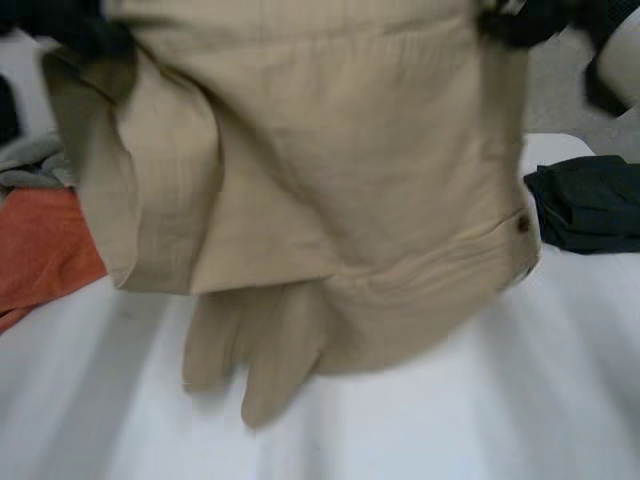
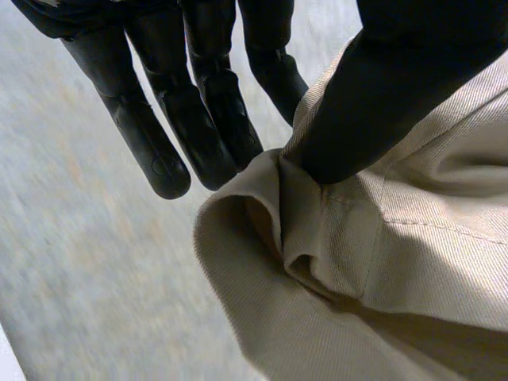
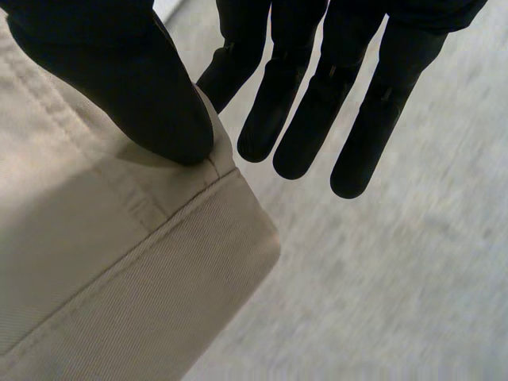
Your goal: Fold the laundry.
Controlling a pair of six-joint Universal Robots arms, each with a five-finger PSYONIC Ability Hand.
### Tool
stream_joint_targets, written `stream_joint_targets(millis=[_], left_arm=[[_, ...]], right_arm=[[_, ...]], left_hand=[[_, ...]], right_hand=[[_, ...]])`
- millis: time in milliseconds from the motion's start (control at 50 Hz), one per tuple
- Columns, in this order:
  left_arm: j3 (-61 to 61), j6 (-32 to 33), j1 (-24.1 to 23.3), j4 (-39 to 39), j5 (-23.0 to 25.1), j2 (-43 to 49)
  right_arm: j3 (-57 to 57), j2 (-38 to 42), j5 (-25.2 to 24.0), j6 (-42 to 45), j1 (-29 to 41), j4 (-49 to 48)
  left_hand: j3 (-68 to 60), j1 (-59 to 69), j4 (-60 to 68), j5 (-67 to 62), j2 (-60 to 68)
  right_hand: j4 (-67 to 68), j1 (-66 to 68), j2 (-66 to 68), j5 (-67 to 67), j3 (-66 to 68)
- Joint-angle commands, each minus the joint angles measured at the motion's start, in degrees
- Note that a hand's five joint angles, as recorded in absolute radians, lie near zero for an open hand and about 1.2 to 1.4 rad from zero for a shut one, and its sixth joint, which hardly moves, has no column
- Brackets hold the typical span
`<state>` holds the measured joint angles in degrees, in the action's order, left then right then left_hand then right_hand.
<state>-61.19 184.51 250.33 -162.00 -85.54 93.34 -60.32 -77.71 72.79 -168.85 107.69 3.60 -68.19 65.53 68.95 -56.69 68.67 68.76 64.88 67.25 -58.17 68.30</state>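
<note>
Head view: beige twill garment (image 1: 330, 200) hangs limp, judged soft and mid-weight; left hand (image 2: 397, 87) and right hand (image 3: 119, 71) each pinch a seamed top corner thumb-to-fingers, likely the firmest hold

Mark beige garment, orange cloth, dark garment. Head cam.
beige garment (image 1: 330, 150), head view, middle of the hanging fabric.
orange cloth (image 1: 40, 250), head view, its flat middle.
dark garment (image 1: 590, 205), head view, centre of the bundle.
</note>
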Motion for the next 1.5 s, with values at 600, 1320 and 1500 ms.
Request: stream_joint_targets(millis=[600, 1320, 1500], left_arm=[[-12.3, 4.4, -4.4, -11.3, 0.4, 16.5], [-37.6, 6.4, -11.2, -23.0, -2.6, 18.5], [-32.3, 14.1, -11.7, -24.2, -3.1, 24.2]], right_arm=[[-2.6, 18.8, 0.5, 13.9, -1.2, 3.9], [-34.3, 16.8, -11.4, 25.0, -5.7, -15.5], [-32.0, 19.9, -9.3, 24.7, -3.7, -16.8]], left_hand=[[58.2, -55.5, -58.9, 56.7, -58.7], [45.9, -43.2, -46.6, 44.4, -46.3], [42.3, -39.7, -43.1, 40.8, -42.8]], right_hand=[[-58.8, -54.9, -57.3, 58.2, -58.3], [-36.9, -33.0, -35.4, 36.3, -36.4], [-34.2, -30.3, -32.7, 33.6, -33.7]])
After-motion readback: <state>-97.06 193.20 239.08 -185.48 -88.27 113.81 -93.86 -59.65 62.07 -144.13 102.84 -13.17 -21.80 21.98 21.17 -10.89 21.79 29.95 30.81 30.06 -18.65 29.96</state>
